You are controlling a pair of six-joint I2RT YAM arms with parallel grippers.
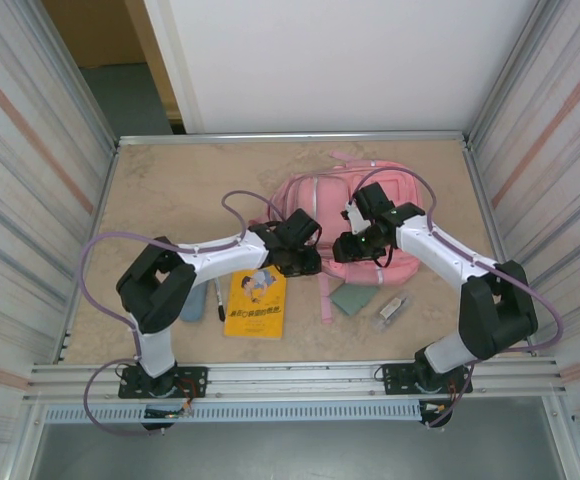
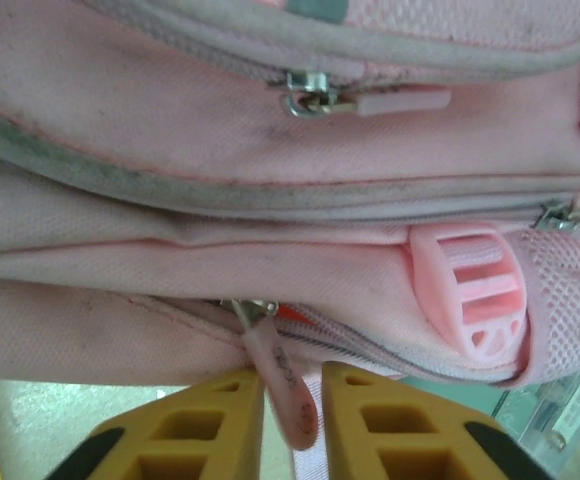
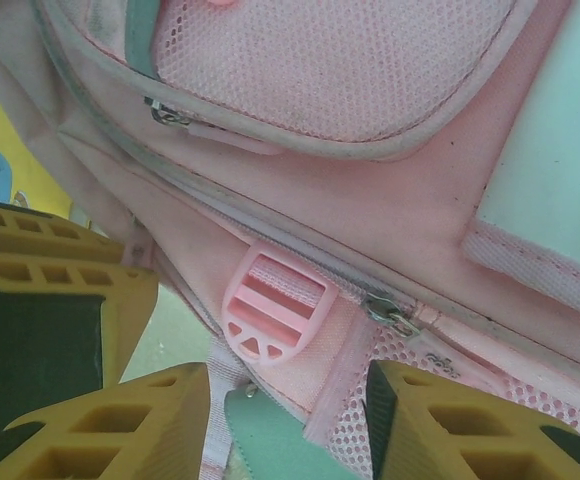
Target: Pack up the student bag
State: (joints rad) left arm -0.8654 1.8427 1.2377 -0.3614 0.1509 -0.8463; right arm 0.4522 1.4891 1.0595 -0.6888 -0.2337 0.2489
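Note:
The student bag (image 1: 322, 200) is a pink backpack lying flat at the middle back of the table, its zip pockets facing up. My left gripper (image 1: 297, 258) is at its near left edge. In the left wrist view that gripper (image 2: 293, 380) has its yellow fingers closed in on a pink zipper pull (image 2: 288, 385), which hangs from a metal slider (image 2: 255, 308) with almost no gap beside it. My right gripper (image 1: 355, 246) is at the bag's near edge. It stands open (image 3: 288, 400) under a pink strap buckle (image 3: 273, 315), with the mesh pocket's edge (image 3: 355, 400) against its right finger.
On the table in front of the bag lie a yellow book (image 1: 256, 302), a pen (image 1: 219, 300), a blue item (image 1: 192, 302), a green card (image 1: 350, 297) and a small grey object (image 1: 393, 308). A loose pink strap (image 1: 325, 296) trails forward. Metal walls close in both sides.

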